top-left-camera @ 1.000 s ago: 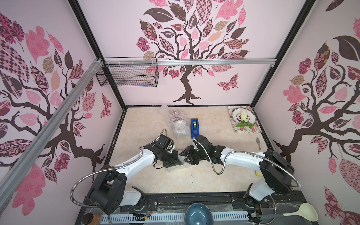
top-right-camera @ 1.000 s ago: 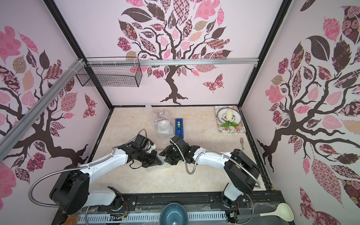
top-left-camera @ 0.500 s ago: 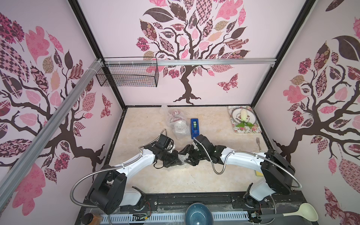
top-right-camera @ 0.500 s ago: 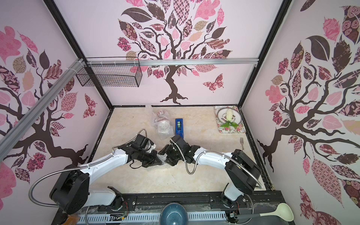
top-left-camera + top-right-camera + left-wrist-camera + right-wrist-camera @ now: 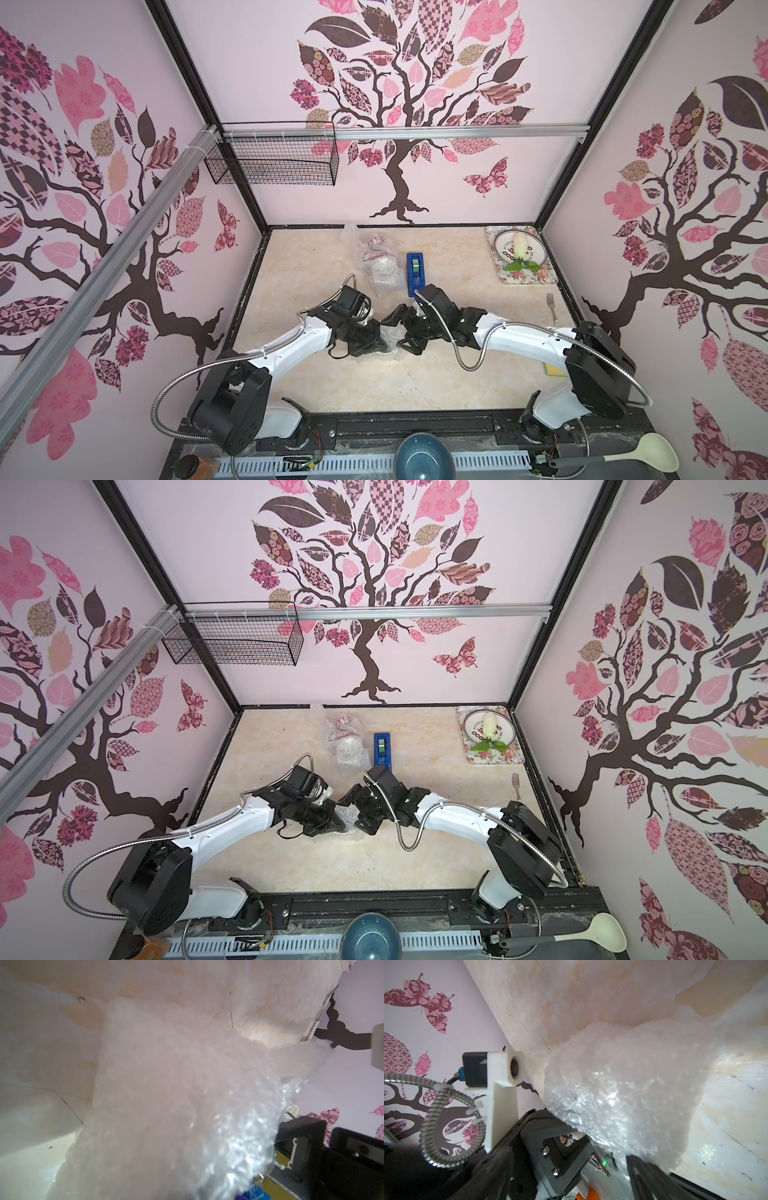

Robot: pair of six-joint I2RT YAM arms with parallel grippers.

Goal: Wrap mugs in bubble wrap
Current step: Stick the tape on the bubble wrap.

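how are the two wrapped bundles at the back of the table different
The rear bundle shows red through its wrap; the nearer bundle looks whitish. The rear bundle's wrap is loose, with a flap sticking out; the nearer bundle looks tighter and rounder. Both are bubble-wrapped and sit beside the blue tape dispenser.

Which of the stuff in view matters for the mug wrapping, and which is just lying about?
Job: bubble wrap; two wrapped bundles; perhaps tape dispenser.
Lying about: tray; fork; bowl; ladle; wire basket.
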